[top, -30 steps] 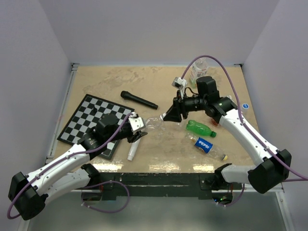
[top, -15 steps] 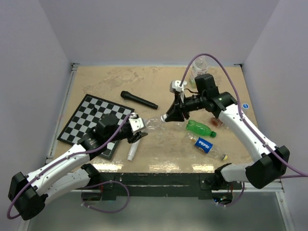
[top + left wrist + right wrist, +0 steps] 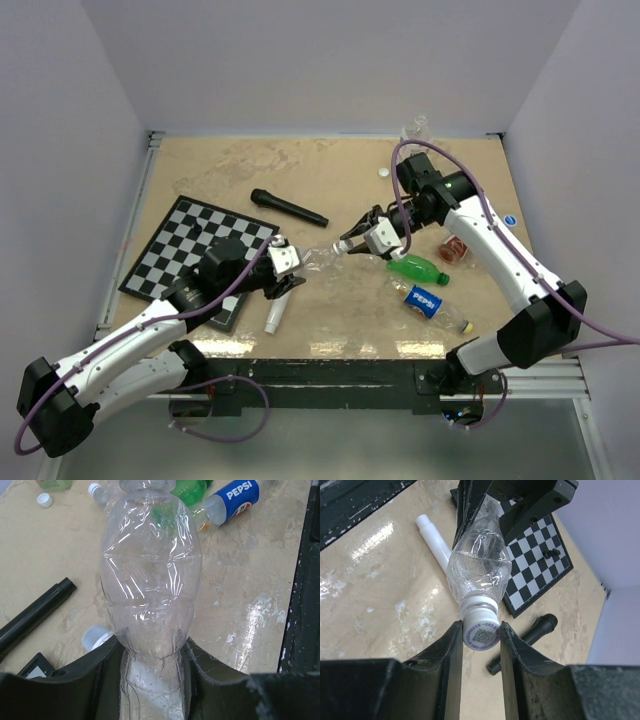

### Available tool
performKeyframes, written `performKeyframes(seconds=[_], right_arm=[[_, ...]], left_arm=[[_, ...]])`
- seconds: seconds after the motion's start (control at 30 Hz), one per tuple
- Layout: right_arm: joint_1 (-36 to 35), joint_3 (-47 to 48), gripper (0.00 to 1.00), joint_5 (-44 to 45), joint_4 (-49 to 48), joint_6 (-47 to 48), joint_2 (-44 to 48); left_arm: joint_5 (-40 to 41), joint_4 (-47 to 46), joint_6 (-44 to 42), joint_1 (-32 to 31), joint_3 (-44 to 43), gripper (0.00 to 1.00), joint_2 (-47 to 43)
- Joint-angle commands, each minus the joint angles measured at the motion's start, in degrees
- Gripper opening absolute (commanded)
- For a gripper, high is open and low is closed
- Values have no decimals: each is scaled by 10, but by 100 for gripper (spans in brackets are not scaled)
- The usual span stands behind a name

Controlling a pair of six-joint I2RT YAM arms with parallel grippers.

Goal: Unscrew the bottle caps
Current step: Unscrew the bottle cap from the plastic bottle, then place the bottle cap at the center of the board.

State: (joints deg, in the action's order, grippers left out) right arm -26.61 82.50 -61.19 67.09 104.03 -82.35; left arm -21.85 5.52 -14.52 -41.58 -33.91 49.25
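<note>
The white round plastic screw cap (image 3: 481, 634), with a printed code label ringed in purple on its top, sits on the neck of a clear, crumpled, thin-walled plastic bottle (image 3: 318, 257). The clear bottle lies roughly horizontal between the two arms near the middle of the tan table (image 3: 220, 170) and appears to be lifted off it. The right gripper (image 3: 481, 627) is closed almost fully on the white screw cap, with one of its fingers (image 3: 452, 650) on each side of the cap's skirt. The left gripper (image 3: 151, 652) is clamped on the base end of the clear bottle, and the wall there is visibly pinched inward between its jaws. Expect the cap to behave as a small, rigid, light part with a smooth skirt, so it may slip under torque. Grip it squarely across its diameter, low on the skirt. The clear bottle looks empty, which makes it very light and soft. It will probably wring and collapse rather than resist twisting, particularly when held far from the neck. The stiffest hold is likely at the shoulder or neck, close to the cap. A second, loose white cap (image 3: 383, 172) lies on the far part of the table, well apart from both grippers.
</note>
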Motion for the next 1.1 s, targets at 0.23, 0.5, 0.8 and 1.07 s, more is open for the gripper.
performKeyframes(seconds=[0.23,0.5,0.8,1.07], right_arm=[[107,21,0,-102,-5,-71,14],[145,-109,0,122,-458,-673,96],[130,-72,5,449,-521,-800,-75],[101,-42,13,548,-543,-793,-177]], left_arm=[[3,-43,4,4,-12,0,-21],[2,-42,4,4,-12,0,-22],[12,-41,4,4,-11,0,-22],[12,-42,3,5,-10,0,-17]])
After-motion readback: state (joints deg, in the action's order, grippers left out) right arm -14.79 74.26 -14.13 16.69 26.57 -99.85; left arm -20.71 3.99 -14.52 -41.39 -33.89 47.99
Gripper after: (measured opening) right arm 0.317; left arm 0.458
